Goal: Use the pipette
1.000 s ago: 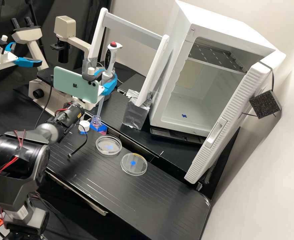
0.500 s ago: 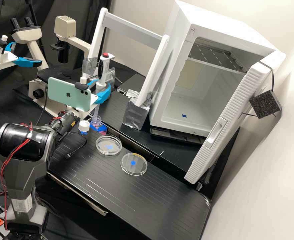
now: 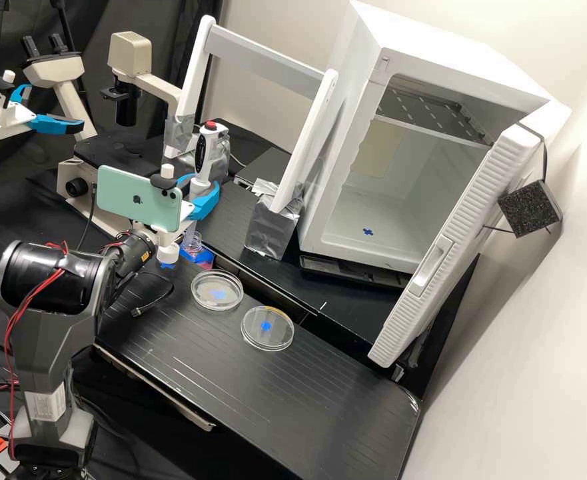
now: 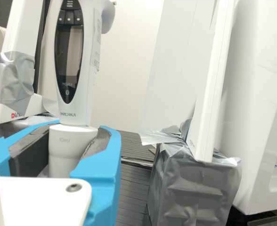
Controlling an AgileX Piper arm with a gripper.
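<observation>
Gripper [image 3: 202, 189] closed around the lower body of the pipette [image 3: 204, 155], whose long axis runs nearly upright, its top leaning slightly right. Below the gripper and a little to its left stands the bottle [image 3: 193, 249], with the tip [image 3: 190, 228] at its mouth; depth of entry cannot be told. Filling would presumably require keeping this alignment.

Bright light washes over the white cabinet [image 3: 433, 57], with softer shade inside it and a dim shadow on the wall [image 3: 526, 320] beside its door [image 3: 470, 220]. In front of the cabinet, glare streaks the black bench [image 3: 226, 373] and thin glints edge 2 clear dishes [image 3: 217, 300] [image 3: 267, 337].
</observation>
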